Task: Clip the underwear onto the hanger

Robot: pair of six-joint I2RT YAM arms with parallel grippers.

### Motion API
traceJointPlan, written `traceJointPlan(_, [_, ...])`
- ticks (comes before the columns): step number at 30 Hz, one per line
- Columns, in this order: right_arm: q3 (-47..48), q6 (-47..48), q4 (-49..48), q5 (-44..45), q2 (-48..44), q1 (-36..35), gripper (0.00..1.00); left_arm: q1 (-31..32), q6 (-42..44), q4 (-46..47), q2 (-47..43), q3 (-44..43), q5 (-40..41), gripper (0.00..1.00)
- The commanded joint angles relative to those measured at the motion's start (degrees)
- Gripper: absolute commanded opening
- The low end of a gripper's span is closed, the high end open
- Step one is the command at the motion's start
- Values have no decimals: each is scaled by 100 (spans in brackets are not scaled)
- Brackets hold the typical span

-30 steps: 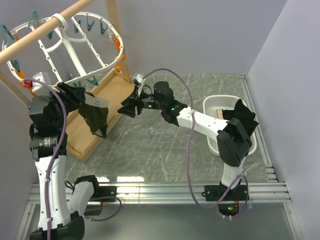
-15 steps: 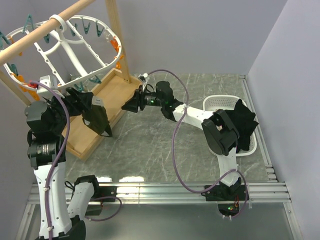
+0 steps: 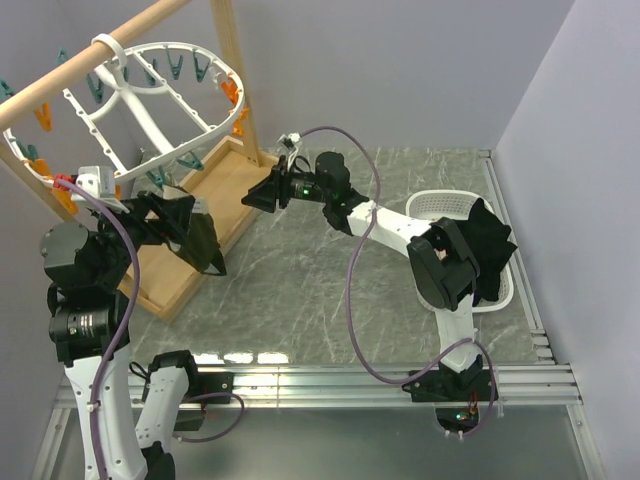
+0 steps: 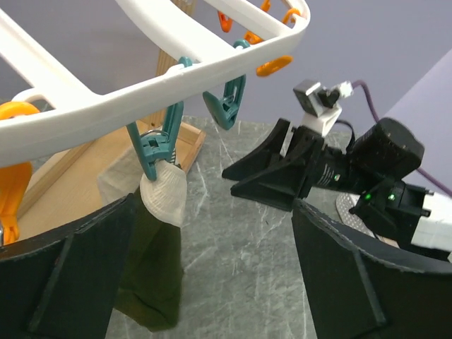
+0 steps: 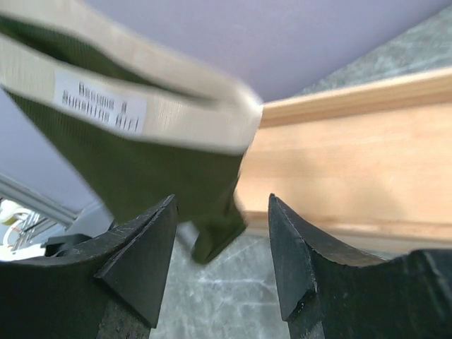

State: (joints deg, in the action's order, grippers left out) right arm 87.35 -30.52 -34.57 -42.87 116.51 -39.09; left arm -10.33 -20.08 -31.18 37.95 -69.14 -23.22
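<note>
The white hanger (image 3: pixel 147 118) hangs by its hook from the wooden pole, with teal and orange clothespins along its rim (image 4: pixel 212 67). A teal clothespin (image 4: pixel 157 145) grips the pale top of the olive-green underwear (image 4: pixel 152 272), which dangles below it. My left gripper (image 4: pixel 212 282) is wide open, and the underwear hangs just inside its left finger without being pinched. In the top view the left gripper (image 3: pixel 185 225) sits under the hanger's near rim, by the underwear (image 3: pixel 208 255). My right gripper (image 3: pixel 262 195) is open and empty, pointing at the underwear (image 5: pixel 141 162), which hangs beyond its tips (image 5: pixel 220 247).
The wooden stand's tray (image 3: pixel 225 185) lies under the hanger, with its upright post (image 3: pixel 232 70) and slanted pole (image 3: pixel 60 80). A white basket (image 3: pixel 437 207) at the right holds a black garment (image 3: pixel 490 250). Grey marble tabletop lies between the arms.
My left gripper has opened wide and let go of the underwear, which now hangs from the teal clothespin. The left gripper shifted slightly to the right in the top view. The right gripper pulled farther away.
</note>
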Motion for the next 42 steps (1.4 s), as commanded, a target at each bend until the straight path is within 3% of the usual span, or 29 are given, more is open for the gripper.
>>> traceJointPlan(1, [440,90,-200,34,-67,130,61,-31,-22,-459,-183,-117,-218,99])
traceJointPlan(11, [520,363,29,130,-190,253,61,-31,170,24,-359,-81,-33,99])
traceJointPlan(17, [573,547,231,244,-243,253,61,-22,689,-406,-183,-301,732,99])
traceJointPlan(22, [704,653,240,332,-199,305,61,-31,637,-170,-324,-179,-154,99])
traceJointPlan(28, [1134,820,170,297,-93,446,61,-31,250,234,-8,67,-1315,92])
traceJointPlan(42, [1679,969,-278,-520,12,297,61,-13,-849,1702,748,208,-1219,78])
